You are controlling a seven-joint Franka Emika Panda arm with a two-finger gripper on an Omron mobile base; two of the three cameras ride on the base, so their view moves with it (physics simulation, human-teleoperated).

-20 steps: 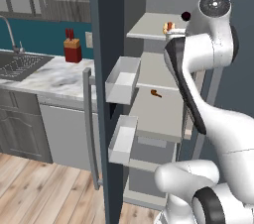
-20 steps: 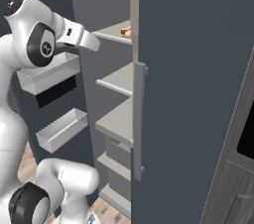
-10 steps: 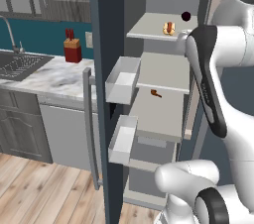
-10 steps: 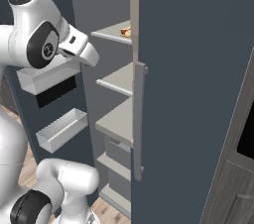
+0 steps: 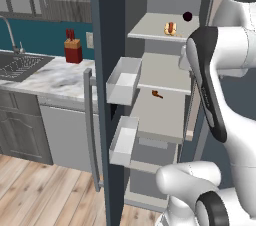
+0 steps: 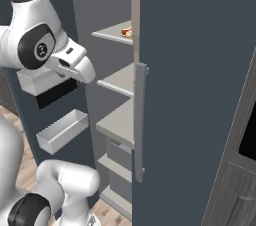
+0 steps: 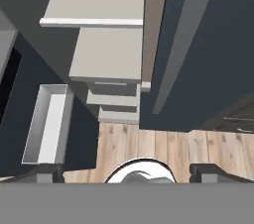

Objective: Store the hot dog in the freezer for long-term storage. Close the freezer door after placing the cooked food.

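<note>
The hot dog lies on the upper shelf of the open freezer, next to a small dark round item. The hot dog also peeks past the plain door's edge in the right base view. The freezer door stands wide open, edge-on, with two white bins and its grey bar handle. My gripper is open and empty, its fingertips far apart. It is drawn back from the shelves and points down at the freezer's lower shelves and the floor.
The matching plain door with its grey handle is shut on the right. A small brown item lies on a lower shelf. A marble counter with a sink and a red knife block is to the left.
The arm has pulled back from the upper shelf and the hand has swung downward. The hot dog stays on the shelf, apart from the gripper.
</note>
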